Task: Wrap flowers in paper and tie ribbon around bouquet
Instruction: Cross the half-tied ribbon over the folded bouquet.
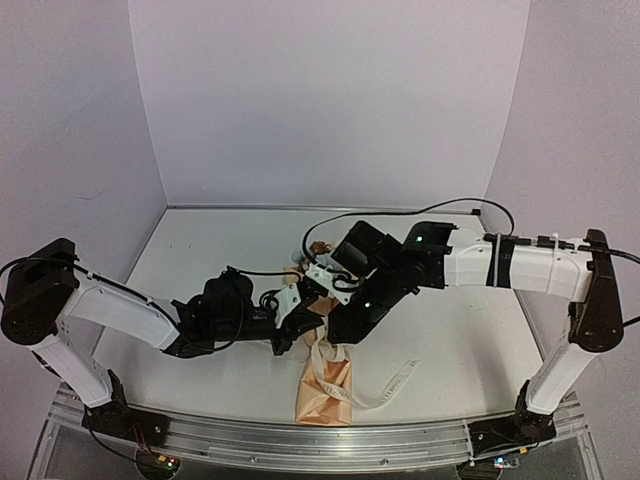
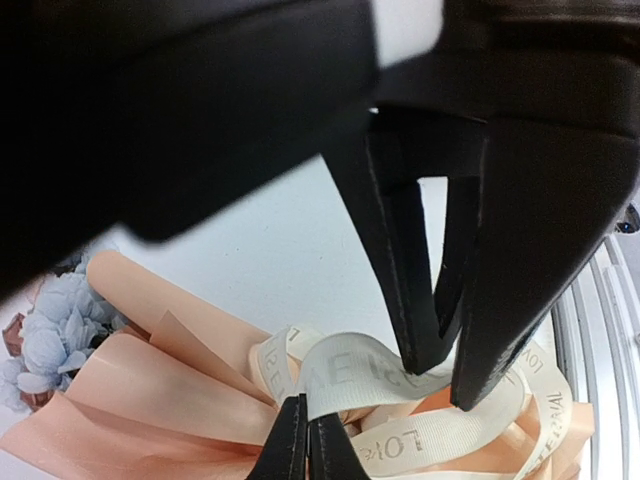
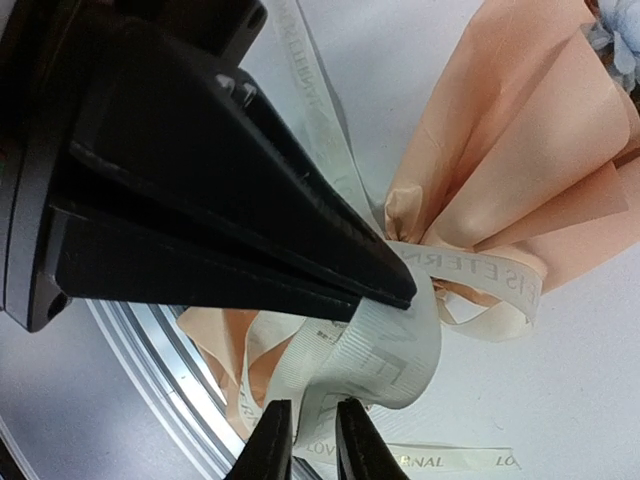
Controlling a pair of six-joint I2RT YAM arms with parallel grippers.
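Observation:
The bouquet (image 1: pixel 325 385) lies near the table's front edge, a peach-tan paper (image 2: pixel 150 390) cone with its narrow end gathered. Pale blue flowers (image 2: pixel 50 330) show at its wide end, also at the top right of the right wrist view (image 3: pixel 615 35). The cream ribbon (image 2: pixel 370 375) with dark lettering loops around the gathered neck. My left gripper (image 2: pixel 307 440) is shut on a raised loop of that ribbon (image 3: pixel 390 360). My right gripper (image 3: pixel 312 445) stands slightly open, the same loop passing loosely between its fingers. Both grippers meet tip to tip above the neck (image 1: pixel 320 335).
A ribbed metal rail (image 1: pixel 300 440) runs along the table's near edge, just beyond the cone's narrow end (image 3: pixel 170 370). A loose ribbon tail (image 1: pixel 395 385) trails right over the white tabletop. White walls close the back and sides.

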